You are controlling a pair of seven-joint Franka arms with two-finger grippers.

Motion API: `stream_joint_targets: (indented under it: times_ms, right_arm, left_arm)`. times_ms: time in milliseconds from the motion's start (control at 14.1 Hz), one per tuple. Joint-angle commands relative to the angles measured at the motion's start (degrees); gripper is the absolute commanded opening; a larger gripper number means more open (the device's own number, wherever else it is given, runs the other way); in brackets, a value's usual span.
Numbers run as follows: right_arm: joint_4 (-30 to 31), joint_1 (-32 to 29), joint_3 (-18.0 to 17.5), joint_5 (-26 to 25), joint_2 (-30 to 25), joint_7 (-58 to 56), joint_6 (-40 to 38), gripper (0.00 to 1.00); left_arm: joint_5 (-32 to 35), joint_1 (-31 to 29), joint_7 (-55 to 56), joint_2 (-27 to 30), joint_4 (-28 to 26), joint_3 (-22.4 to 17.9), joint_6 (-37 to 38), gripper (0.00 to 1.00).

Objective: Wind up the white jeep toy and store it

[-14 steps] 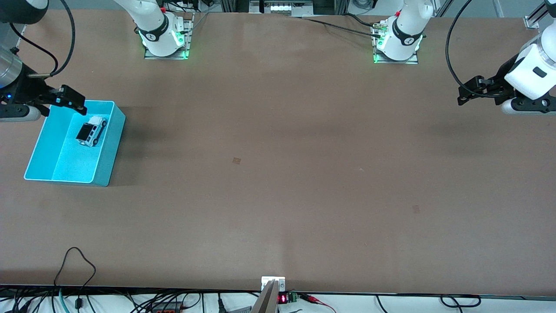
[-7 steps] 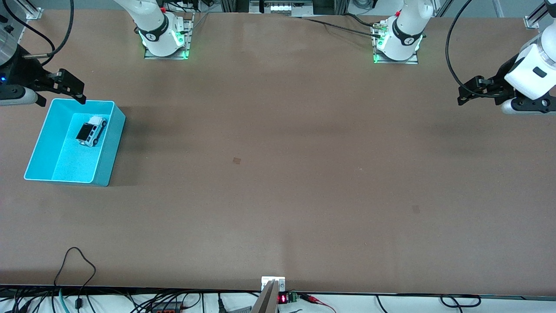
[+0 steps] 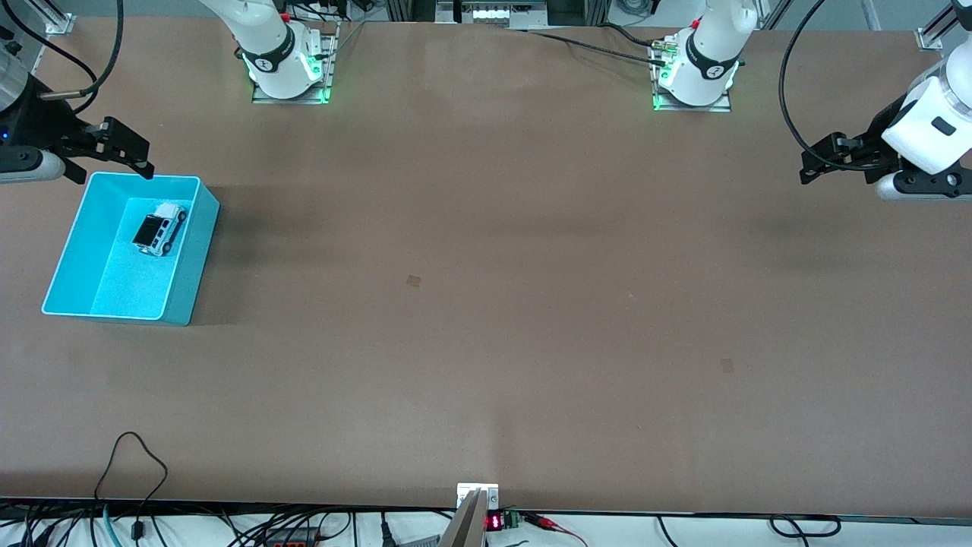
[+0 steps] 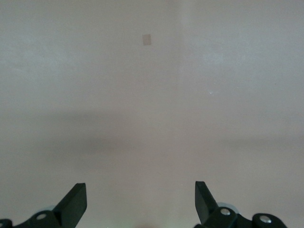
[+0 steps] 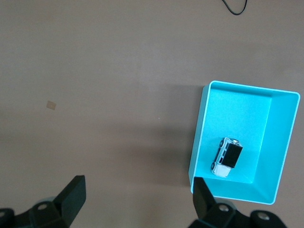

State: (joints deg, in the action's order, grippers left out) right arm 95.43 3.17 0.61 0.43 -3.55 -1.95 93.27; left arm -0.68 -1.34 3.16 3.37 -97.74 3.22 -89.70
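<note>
The jeep (image 3: 160,229) is sitting on its wheels in the cyan bin (image 3: 194,251), which is lying at the left of the front view, toward the right arm's end of the table (image 3: 486,319). Inside the bin the jeep is resting in the part farther from the front camera, near the wall that faces the middle of the table, with its black roof showing on top. In the right wrist view the jeep (image 5: 226,156) is showing at lower right of the frame, inside the bin (image 5: 198,137), close to one corner, touching nothing but the floor. The right gripper (image 3: 114,156) is hanging at the upper left of the front view, over the bin's farther rim and the bare table just beside it, and its two fingers (image 5: 71,192) are standing wide apart at the bottom of its wrist view, holding nothing. The left gripper (image 3: 811,163) is waiting at the upper right edge of the front view, over bare table at the left arm's end, well apart from the bin. In the left wrist view its fingers (image 4: 76,199) are also spread wide at the bottom of the frame, with nothing between them and only plain brown tabletop under them. A small pale square mark (image 3: 413,280) is showing on the table near the middle of the front view.
</note>
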Motion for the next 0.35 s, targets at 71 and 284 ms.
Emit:
stream_joint_targets:
  times_ms: [71, 284]
  right_arm:
    - [-1.9, -1.1, -0.6, 0.4, 1.0, -0.7, -1.5, 1.00]
    - [-2.6, -1.4, -0.5, 1.2, 2.0, -0.4, -2.3, 1.00]
  left_arm:
    - [-0.7, -0.2, -0.3, 0.6, 0.3, 0.2, 0.8, 1.00]
    - [-0.7, -0.2, -0.3, 0.6, 0.3, 0.2, 0.8, 1.00]
